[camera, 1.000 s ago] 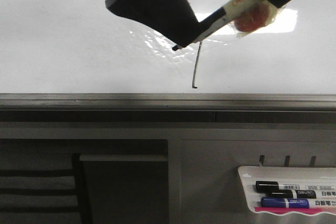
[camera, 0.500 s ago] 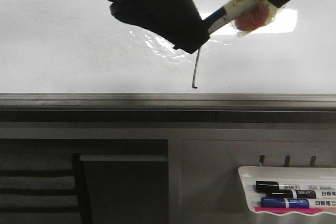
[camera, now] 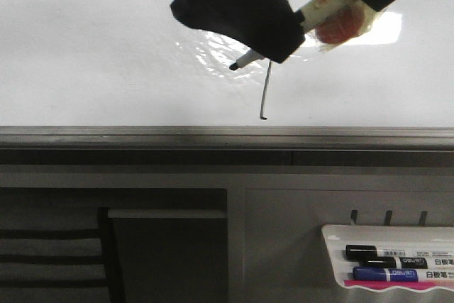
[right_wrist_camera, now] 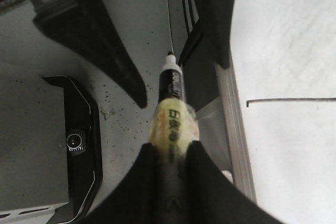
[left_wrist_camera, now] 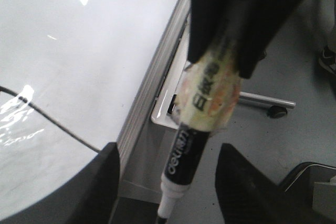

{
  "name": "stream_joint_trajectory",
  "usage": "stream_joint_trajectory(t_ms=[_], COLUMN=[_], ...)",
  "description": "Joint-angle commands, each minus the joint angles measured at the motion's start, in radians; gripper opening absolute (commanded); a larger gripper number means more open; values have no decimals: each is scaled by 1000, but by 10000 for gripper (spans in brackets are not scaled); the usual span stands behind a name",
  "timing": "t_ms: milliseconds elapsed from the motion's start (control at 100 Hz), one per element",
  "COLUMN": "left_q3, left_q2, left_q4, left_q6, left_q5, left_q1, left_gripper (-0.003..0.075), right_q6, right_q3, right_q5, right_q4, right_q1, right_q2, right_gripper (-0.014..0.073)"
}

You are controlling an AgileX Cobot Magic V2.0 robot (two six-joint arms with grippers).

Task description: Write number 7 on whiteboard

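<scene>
The whiteboard [camera: 85,54] filled the upper frame, the number 7 [camera: 267,94] at its centre. Our left gripper [camera: 241,5] had slid rightward, splayed; our right gripper [right_wrist_camera: 169,174] pinched the marker [camera: 245,62], tip uncovered, seemingly lifted off.

Glossy, smooth whiteboard [camera: 85,54], brushed grey metal edge rail [camera: 142,135], tape-wrapped plastic marker [right_wrist_camera: 171,114].

Harsh rectangular glare on the glossy whiteboard [camera: 85,54]; blurred, silhouetted close foreground.
</scene>
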Motion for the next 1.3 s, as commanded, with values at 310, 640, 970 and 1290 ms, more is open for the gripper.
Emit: stream_joint_trajectory(t_ms=[310,640,970,1290], left_q3=[-33,-33,-33,-33], left_q2=[-5,-17,-17,-17], left_q4=[-16,-14,-14,-14], left_q6=[44,44,44,44], left_q5=[-50,-52,-52,-52], left_q1=[-27,-27,-27,-23], left_gripper=[367,224,-1,-20], right_q6=[-15,-15,-15,-15], right_q3=[-33,-33,-33,-35], right_q5=[-22,-13,9,-69], right_q4=[39,39,73,64], right_q1=[-4,-4,-4,-4], right_q2=[-27,-27,-27,-28], right_gripper=[-71,-71,-71,222])
